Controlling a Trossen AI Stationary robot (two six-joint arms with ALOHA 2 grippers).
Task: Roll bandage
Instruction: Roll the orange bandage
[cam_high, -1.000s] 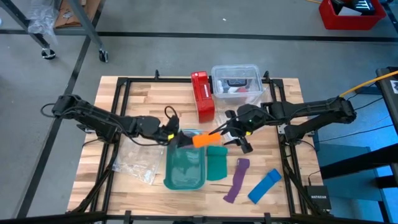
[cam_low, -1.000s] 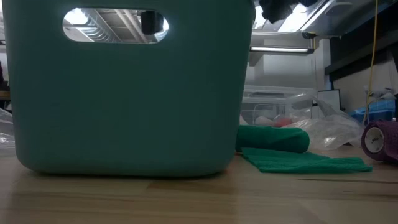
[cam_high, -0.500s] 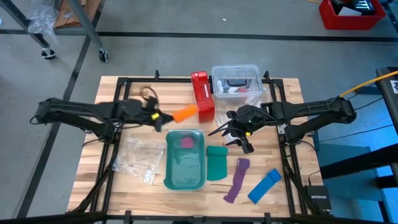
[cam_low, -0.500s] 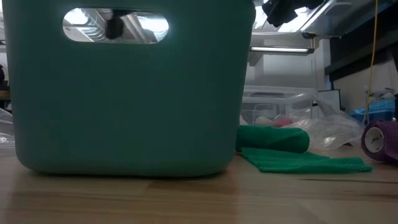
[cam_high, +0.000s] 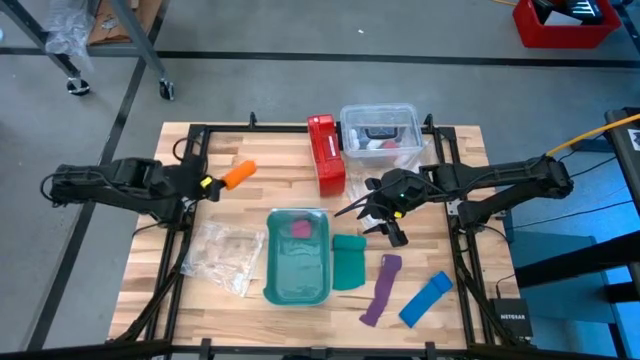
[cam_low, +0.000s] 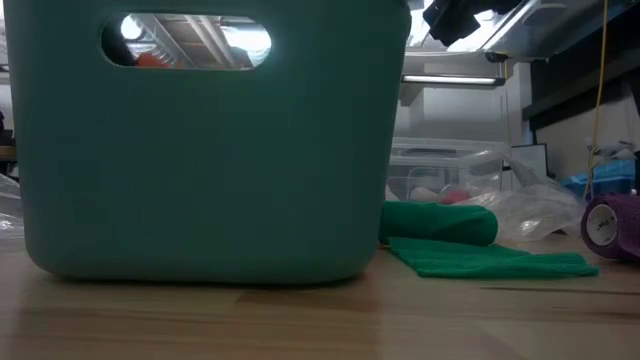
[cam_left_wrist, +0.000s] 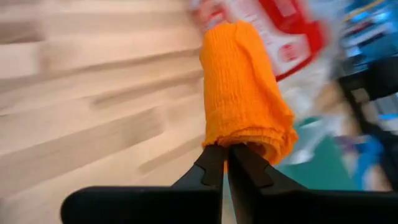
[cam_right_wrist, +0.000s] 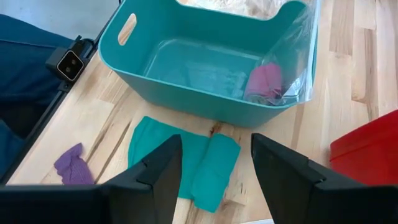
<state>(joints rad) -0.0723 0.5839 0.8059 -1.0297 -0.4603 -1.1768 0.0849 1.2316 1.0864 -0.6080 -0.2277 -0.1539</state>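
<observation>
The bandage is a bright orange fabric band, held by my left gripper over the table's left half, left of the red box. It also shows in the middle of the left wrist view. My right gripper is open and empty, above the table right of the teal bin and over the green cloth. My left gripper pinches the near end of the orange bandage between its two shut fingers. The fingers lie along the band, coming from the table's left. The bandage sticks out past the fingertips toward the red box, lifted clear of the table.
A clear lidded tub stands behind the right gripper. A crumpled clear plastic bag lies left of the bin. A purple strip and a blue strip lie near the front right. A pink roll sits in the bin.
My left gripper has pulled back from over the bin toward the table's left and far edge, carrying the orange bandage clear of the table. My right gripper, which met the bandage a second ago, has let it go and stays in place.
</observation>
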